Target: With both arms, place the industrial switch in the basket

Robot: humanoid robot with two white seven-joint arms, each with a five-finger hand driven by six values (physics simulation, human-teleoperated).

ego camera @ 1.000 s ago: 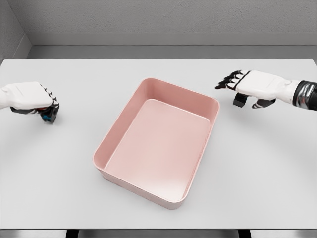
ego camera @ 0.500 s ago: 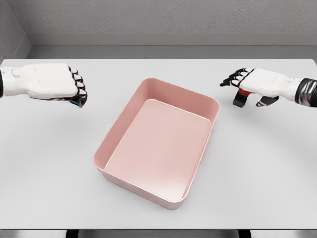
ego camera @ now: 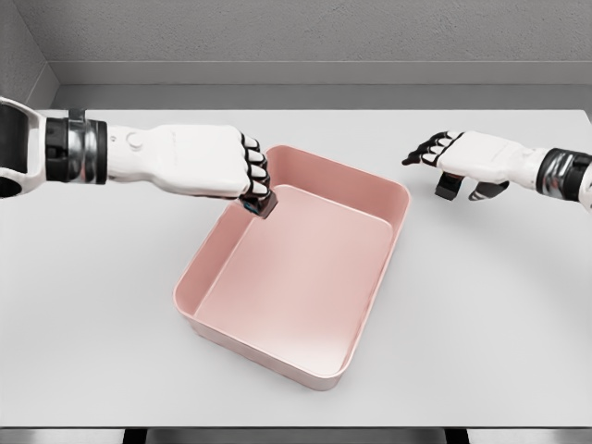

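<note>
Left hand (ego camera: 208, 166) fingers curled around a small dark industrial switch (ego camera: 260, 203), held just above the pink basket (ego camera: 199, 282) at its far-left rim, while right hand (ego camera: 472, 159) hovers far right, fingers loosely spread over another dark switch (ego camera: 447, 188).

Basket (ego camera: 370, 190): smooth pink plastic look, soft satin sheen on floor and rim, no texture. Table (ego camera: 102, 305): flat matt pale grey, no grain. Left hand (ego camera: 199, 165): glossy white shell, black jointed fingers (ego camera: 254, 171); metallic silver and black bands at wrist. Right hand (ego camera: 481, 157): same white gloss, chrome-like wrist cuff. Far wall (ego camera: 305, 32): rough, grainy grey, concrete-like.
</note>
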